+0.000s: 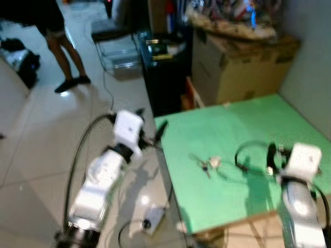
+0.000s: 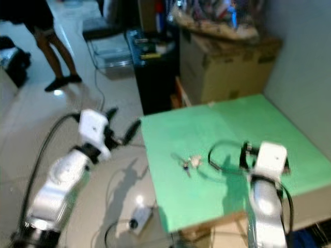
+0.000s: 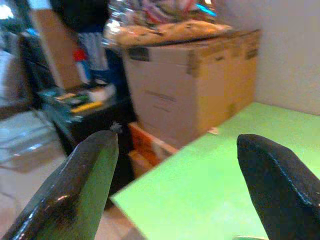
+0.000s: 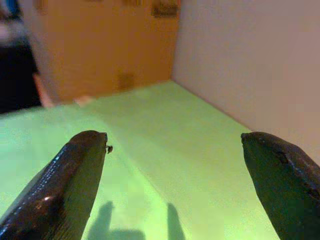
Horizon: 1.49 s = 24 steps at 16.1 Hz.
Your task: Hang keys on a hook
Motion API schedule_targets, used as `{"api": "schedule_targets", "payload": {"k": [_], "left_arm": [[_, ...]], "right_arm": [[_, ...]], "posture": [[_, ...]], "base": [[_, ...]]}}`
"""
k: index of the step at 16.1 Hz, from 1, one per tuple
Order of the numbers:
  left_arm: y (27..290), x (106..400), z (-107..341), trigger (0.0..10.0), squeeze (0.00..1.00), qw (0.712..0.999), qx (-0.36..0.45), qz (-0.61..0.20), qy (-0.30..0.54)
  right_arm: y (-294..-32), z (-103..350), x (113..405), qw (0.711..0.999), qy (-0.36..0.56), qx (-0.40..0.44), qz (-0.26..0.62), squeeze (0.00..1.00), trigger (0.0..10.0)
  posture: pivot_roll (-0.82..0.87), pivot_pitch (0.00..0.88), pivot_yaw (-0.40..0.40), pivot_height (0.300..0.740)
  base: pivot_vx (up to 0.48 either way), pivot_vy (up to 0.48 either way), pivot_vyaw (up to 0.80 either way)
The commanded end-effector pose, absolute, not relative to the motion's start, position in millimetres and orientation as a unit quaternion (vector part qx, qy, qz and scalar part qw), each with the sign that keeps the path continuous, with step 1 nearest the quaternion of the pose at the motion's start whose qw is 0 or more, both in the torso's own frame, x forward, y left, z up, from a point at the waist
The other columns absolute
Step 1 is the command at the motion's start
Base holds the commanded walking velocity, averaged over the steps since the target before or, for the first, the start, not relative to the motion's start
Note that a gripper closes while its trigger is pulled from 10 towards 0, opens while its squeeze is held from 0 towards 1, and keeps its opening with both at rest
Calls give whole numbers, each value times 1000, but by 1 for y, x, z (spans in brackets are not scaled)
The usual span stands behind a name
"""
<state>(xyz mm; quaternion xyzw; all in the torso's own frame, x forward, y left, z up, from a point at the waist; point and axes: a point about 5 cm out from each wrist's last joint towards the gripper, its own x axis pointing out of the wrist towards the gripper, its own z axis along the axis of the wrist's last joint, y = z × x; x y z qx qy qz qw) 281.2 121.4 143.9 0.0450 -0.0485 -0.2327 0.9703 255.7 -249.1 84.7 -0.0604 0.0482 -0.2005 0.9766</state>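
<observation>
A small bunch of keys (image 1: 207, 164) lies on the green table (image 1: 232, 129), near its middle. My left gripper (image 1: 151, 121) is open and holds nothing; it hovers over the floor just off the table's left edge, well left of the keys. The left wrist view looks between its fingers (image 3: 75, 195) towards the table's far corner. My right gripper (image 1: 276, 154) is open above the table's near right part, to the right of the keys, with its fingers (image 4: 65, 190) wide apart over bare green surface. A black cable loop (image 1: 245, 155) lies between the keys and the right gripper.
A cardboard box (image 1: 243, 67) piled with clutter stands behind the table, with a black shelf unit (image 1: 165, 72) left of it. A pale wall (image 1: 310, 62) runs along the table's right side. A person's legs (image 1: 62, 51) stand on the tiled floor at far left. A white device (image 1: 152, 217) with a cord lies on the floor.
</observation>
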Motion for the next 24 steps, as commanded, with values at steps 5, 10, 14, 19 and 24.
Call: {"api": "schedule_targets", "payload": {"k": [5, 10, 14, 19, 24], "left_arm": [[144, 273, 139, 10000, 0, 974, 54, -220, -19], [165, 260, 143, 10000, 0, 973, 84, -215, 2], [169, 238, 139, 10000, 0, 973, 83, -213, 28], [175, 223, 139, 10000, 0, 976, 78, -196, 45], [177, 216, 142, 10000, 0, 977, 80, -190, 55]], "right_arm": [[-232, 73, 285, 981, 58, -44, -180, 0, 10000], [-234, 64, 308, 976, 77, -51, -196, 0, 10000], [-230, 70, 322, 978, 66, -70, -187, 0, 10000], [-237, 71, 323, 973, 57, -102, -199, 0, 10000], [-238, 63, 324, 972, 86, -68, -208, 0, 10000]], "posture": [[-128, 136, 108, 740], [-39, 239, 143, 740], [1, 300, 134, 740], [30, 338, 117, 740], [54, 350, 119, 740]], "base": [[0, 0, 0], [0, 0, 0], [0, 0, 0], [0, 0, 0], [0, 0, 0]]}}
